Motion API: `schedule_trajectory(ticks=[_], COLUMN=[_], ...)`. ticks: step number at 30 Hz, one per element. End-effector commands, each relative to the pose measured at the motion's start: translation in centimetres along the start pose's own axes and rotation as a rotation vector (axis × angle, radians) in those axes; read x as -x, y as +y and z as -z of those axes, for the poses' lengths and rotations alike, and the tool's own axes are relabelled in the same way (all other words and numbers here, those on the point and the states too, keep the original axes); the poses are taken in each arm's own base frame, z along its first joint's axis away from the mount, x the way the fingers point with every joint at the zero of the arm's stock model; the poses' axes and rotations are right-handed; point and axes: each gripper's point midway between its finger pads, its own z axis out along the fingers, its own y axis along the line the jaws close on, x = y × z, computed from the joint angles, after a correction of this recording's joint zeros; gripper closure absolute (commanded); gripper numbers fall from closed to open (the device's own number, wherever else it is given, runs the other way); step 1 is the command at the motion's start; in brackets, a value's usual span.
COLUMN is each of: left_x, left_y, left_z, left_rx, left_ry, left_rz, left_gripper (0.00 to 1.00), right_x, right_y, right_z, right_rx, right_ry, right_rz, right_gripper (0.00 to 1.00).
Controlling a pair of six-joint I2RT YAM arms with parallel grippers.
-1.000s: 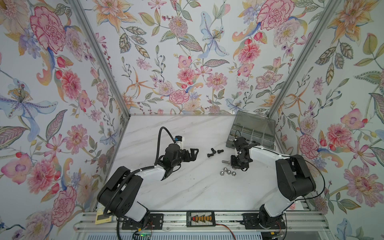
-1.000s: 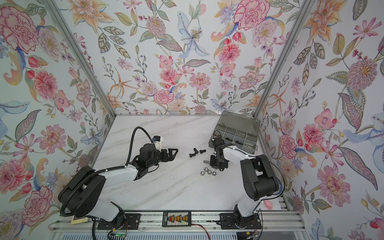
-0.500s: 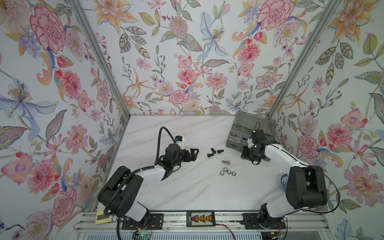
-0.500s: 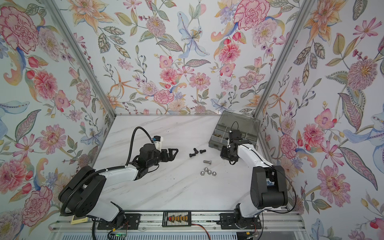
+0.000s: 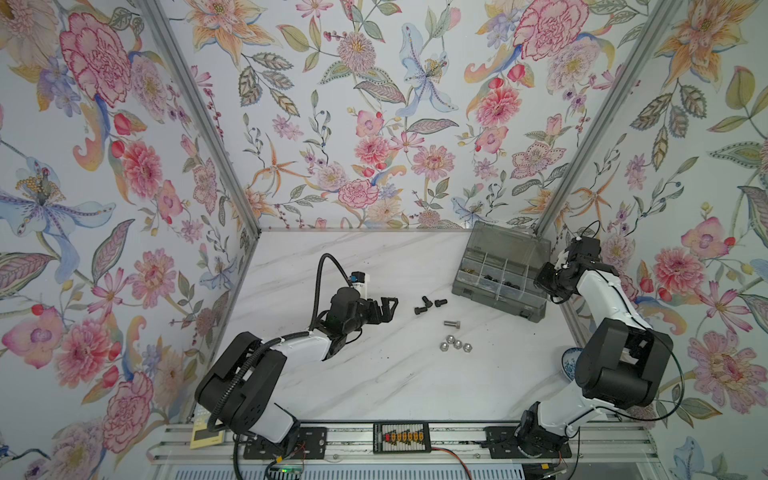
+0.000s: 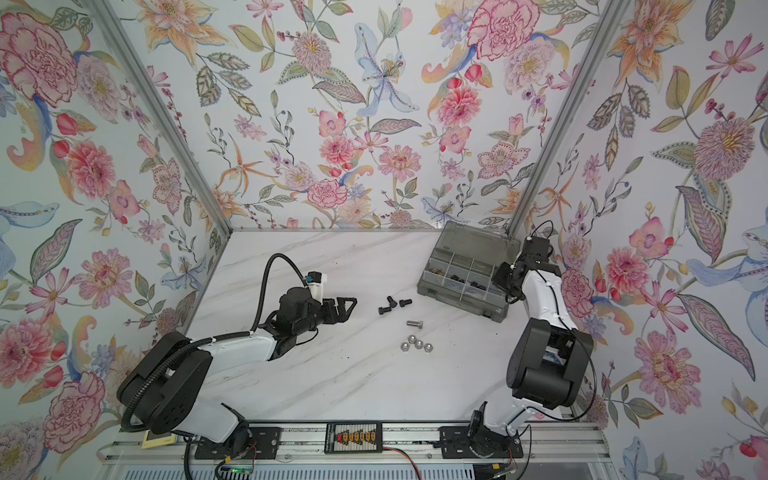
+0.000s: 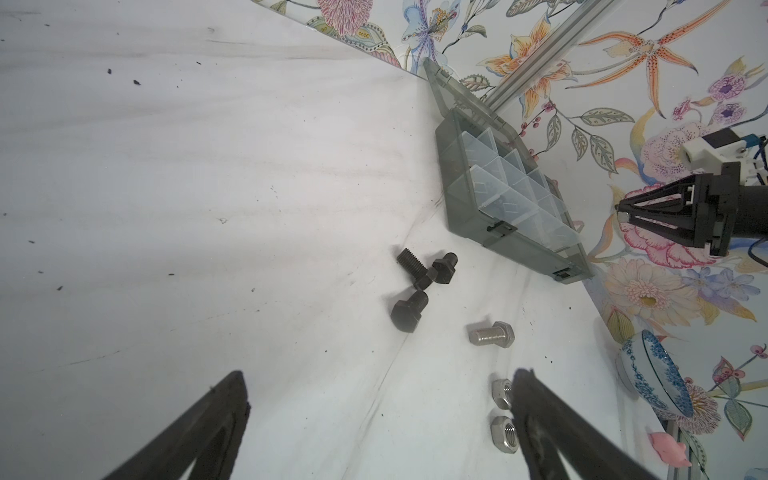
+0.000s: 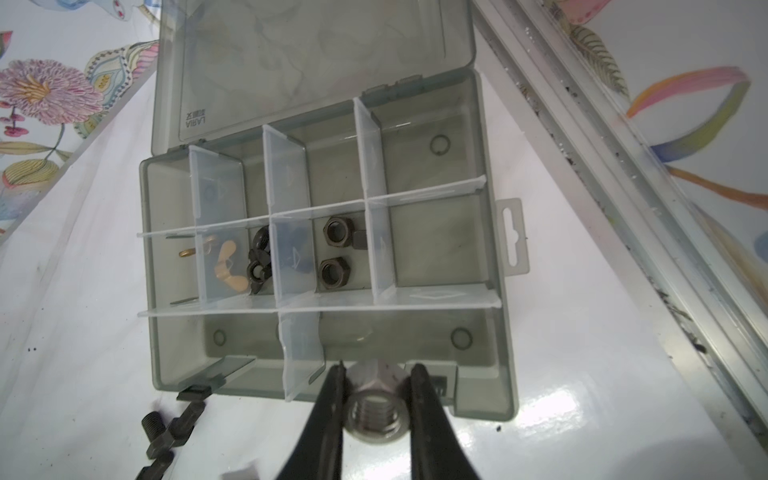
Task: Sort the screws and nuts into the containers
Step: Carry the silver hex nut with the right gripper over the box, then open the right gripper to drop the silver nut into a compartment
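Right wrist view gives you the clearest read: your right pincer (image 8: 376, 374) is pinching a silver nut (image 8: 376, 413) between its two black fingers (image 8: 328, 399), hole facing the camera, hanging just over the near wall of the organiser box (image 8: 505, 353). The box lid is swung open and leaning back. In the middle row you see two dark nuts (image 8: 337, 249) in one compartment, black hardware (image 8: 258, 259) and a brass wing nut (image 8: 227, 268) in the next one over; the near-row compartments look bare. In both top views the right pincer sits at the right end of the box (image 5: 498, 305) (image 6: 461, 305), by the wall. Your left pincer (image 5: 384, 309) (image 6: 345, 309) hovers low over the tabletop (image 5: 374, 386), jaws spread and holding nothing; the left wrist view shows its two fingertips (image 7: 232, 399) wide apart. Loose on the tabletop between the two arms: three black screws (image 5: 428, 305) (image 6: 392, 306) (image 7: 415, 286) clustered near the box, two of them touching, a silver hex-head screw (image 5: 451, 323) (image 6: 414, 323) (image 7: 492, 333) lying on its side just nearer the arm bases, and four silver nuts (image 5: 456, 345) (image 6: 417, 345) in a tight cluster nearer still. In the left wrist view only two of those nuts (image 7: 503, 409) show, partly behind one finger. A blue-and-white bowl (image 7: 652, 378) sits at the tabletop edge by the right arm.
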Motion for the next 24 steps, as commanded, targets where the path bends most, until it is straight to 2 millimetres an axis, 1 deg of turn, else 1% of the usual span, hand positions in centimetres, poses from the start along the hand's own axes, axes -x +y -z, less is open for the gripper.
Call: schedule_trajectory(ticks=[1,4,8,13,18,21,24], left_x=[0.0,0.0,0.0,0.1,0.2,0.2,0.2], left_y=[0.4,0.4,0.4,0.3,0.2,0.2,0.3], left_z=[0.0,-0.1,-0.1,-0.3,-0.4,-0.4,-0.4], left_rx=[0.004,0.003,0.002,-0.002,-0.005,-0.006,-0.003], left_ry=[-0.006,-0.004,-0.006,-0.006,-0.006,-0.005,-0.006], left_rz=[0.009,0.010,0.009,0.005,0.006,0.006,0.005], left_gripper=[0.01,0.01,0.00,0.01,0.01,0.01,0.01], right_x=[1.1,2.0,2.6,2.5,2.1,1.8,1.6], right_y=[-0.6,-1.0,-1.3,-1.3,-1.4,-1.5,-1.4], right_z=[-1.0,-2.2,-3.9,-5.7,-7.2,-7.7,-7.8], right_rx=[-0.020,-0.030,-0.036,-0.032,-0.035,-0.034,-0.040], right_ry=[0.013,0.019,0.039,0.069,0.100,0.113,0.116], right_rz=[-0.005,-0.018,-0.030,-0.030,-0.018,-0.018,-0.010], right_gripper=[0.90,0.90,0.90,0.88,0.85,0.81,0.75])
